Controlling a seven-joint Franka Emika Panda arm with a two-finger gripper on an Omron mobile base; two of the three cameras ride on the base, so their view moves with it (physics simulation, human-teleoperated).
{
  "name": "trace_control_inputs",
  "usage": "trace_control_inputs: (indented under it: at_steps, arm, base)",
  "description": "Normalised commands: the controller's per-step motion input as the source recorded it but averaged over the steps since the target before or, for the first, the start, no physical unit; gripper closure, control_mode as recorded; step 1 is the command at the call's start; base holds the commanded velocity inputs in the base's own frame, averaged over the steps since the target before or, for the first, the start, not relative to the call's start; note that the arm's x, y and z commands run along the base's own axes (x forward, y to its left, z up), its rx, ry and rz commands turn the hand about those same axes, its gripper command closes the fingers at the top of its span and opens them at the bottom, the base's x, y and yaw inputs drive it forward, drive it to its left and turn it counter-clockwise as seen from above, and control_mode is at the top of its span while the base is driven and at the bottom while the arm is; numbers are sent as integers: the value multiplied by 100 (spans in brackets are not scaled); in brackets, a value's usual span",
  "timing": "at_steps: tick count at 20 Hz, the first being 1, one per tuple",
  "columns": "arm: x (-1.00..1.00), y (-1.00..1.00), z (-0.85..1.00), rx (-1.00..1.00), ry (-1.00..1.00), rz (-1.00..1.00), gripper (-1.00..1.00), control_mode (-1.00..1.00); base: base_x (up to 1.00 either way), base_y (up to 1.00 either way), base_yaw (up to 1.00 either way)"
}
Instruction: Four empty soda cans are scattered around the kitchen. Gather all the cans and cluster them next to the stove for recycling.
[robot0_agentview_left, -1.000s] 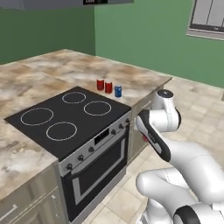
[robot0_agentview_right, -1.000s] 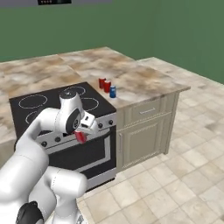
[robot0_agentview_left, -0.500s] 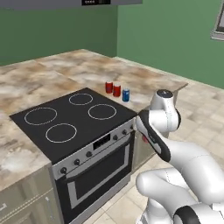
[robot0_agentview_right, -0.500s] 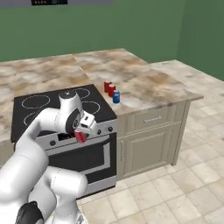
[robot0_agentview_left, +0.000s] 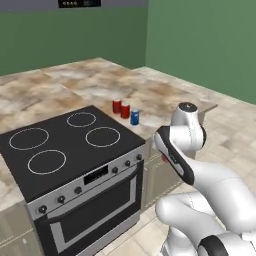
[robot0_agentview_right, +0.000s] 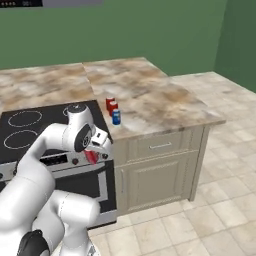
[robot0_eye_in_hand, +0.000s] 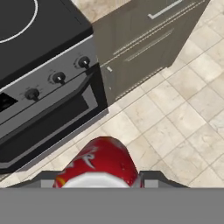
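The claw (robot0_agentview_right: 93, 156) is squeezing a red soda can (robot0_eye_in_hand: 98, 164) and carrying it; next it should be setting it by the cans (robot0_agentview_left: 125, 110) beside the stove (robot0_agentview_left: 65, 145).

Green walls (robot0_agentview_left: 200, 45) — beige tiled floor (robot0_agentview_right: 210, 210) (marble counter (robot0_agentview_right: 150, 100)).

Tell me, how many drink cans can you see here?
4: two red cans and a blue can clustered on the counter beside the stove; another red can in the jaws. Others may be hidden.

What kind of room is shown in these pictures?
A kitchen, most likely: a stove with an oven door below, a stone-patterned counter and a cabinet with a drawer.
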Motion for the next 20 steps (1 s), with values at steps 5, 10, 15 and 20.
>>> trace_control_inputs:
  at_steps: [5, 10, 15, 20]
  arm:
    - [0, 0, 0, 0, 0, 0, 100, 100]
    - [0, 0, 0, 0, 0, 0, 100, 100]
    - [0, 0, 0, 0, 0, 0, 100, 100]
    - [0, 0, 0, 0, 0, 0, 100, 100]
  base:
    - [38, -30, 38]
    - [38, -30, 36]
    - [41, -46, 29]
    - [49, -53, 19]
